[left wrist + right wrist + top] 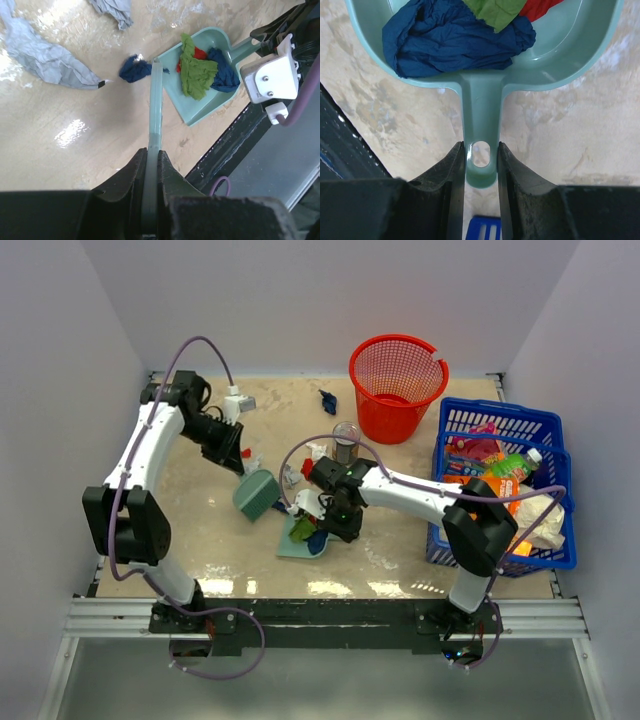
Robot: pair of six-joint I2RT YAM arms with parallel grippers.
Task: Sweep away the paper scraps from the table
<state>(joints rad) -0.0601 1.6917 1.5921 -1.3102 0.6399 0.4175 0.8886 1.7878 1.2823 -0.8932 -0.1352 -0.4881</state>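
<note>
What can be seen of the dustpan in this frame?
The dustpan is pale mint green and looks like smooth moulded plastic. It is a shallow scoop with a raised rim and a short flat handle that has a hanging hole at its end. It lies flat on the table. The right gripper is shut on the handle's end, one finger on each side. Inside sit a dark blue scrap, a green scrap and a red scrap, all crumpled paper.

Dark blue, green and red crumpled paper scraps (197,75); mint-green plastic dustpan (481,102); beige, stone-mottled glossy table (50,150).
</note>
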